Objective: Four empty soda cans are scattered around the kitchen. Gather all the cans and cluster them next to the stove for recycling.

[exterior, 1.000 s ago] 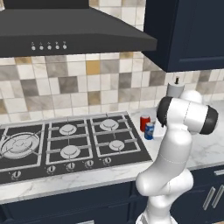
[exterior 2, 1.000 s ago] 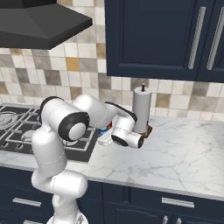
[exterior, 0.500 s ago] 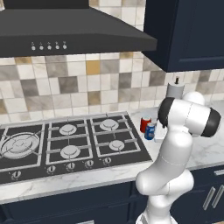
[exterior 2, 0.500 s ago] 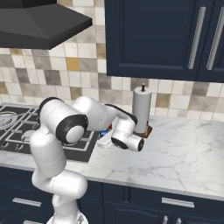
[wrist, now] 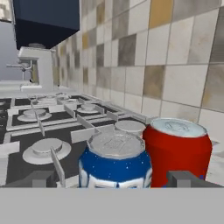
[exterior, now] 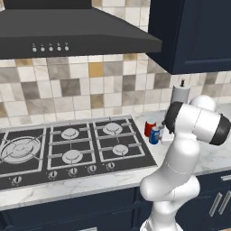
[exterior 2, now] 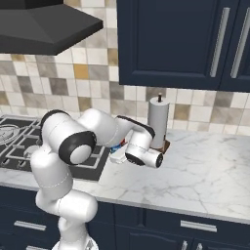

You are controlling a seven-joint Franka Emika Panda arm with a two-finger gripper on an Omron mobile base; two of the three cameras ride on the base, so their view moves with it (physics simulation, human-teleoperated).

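Camera arrangement: two base views and one hand view.

From my left base view I look forward and down across the stove (exterior: 72, 146) from behind the arm's left; my right base view looks from behind its right, over the marble counter (exterior 2: 205, 171) toward the paper towel roll (exterior 2: 158, 121). Both share the cooktop's right edge, the backsplash and the counter beside it. My hand view sits low and very near the blue can (wrist: 116, 164) and the red can (wrist: 178, 148), facing along the stove (wrist: 52, 127) toward the far wall.

No text readable on cans, knobs or hood buttons.
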